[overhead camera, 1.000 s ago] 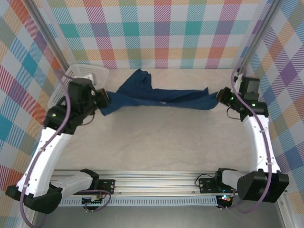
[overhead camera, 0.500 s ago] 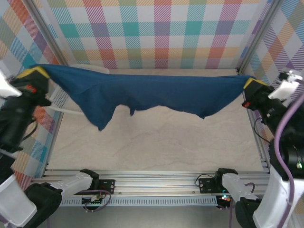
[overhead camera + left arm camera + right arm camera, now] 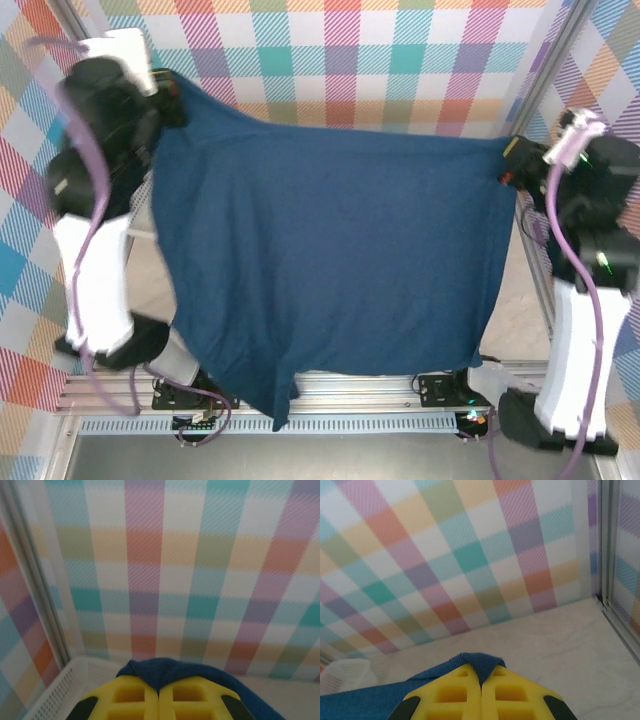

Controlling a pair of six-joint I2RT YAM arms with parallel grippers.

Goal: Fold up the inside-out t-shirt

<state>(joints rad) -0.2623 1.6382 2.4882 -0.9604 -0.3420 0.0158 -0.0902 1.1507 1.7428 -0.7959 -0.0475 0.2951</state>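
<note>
Top external view: the inside-out t-shirt (image 3: 330, 270) hangs spread as one broad navy sheet between the two arms. Its top corners are raised well above the table (image 3: 522, 305), and most of the tabletop is hidden behind it. The left gripper (image 3: 168, 88) meets the upper left corner, but its fingers are lost against the dark wrist and that arm is smeared by blur. The right gripper (image 3: 508, 165) touches the upper right corner; how its jaws stand is too small to tell here. The lower hem drapes over the aluminium rail (image 3: 390, 405) at the near edge, with a narrow flap hanging lowest at the left. Seams and markings on the cloth cannot be made out.

Left wrist view: the left gripper's yellow fingers (image 3: 130, 697) are pressed side by side, clamped on a bunched fold of navy cloth that rises just above their tips. The rest of the shirt falls out of frame. A corner of the white basket (image 3: 55, 692) sits below left, cut off by the edge, in front of the checked wall (image 3: 200, 580).

Right wrist view: the right gripper's fingers meet along a thin line, pinching a small peak of the fabric. More cloth trails to the lower left edge. A blurred bit of the basket lies at far left, with bare table beyond the fingers.
</note>
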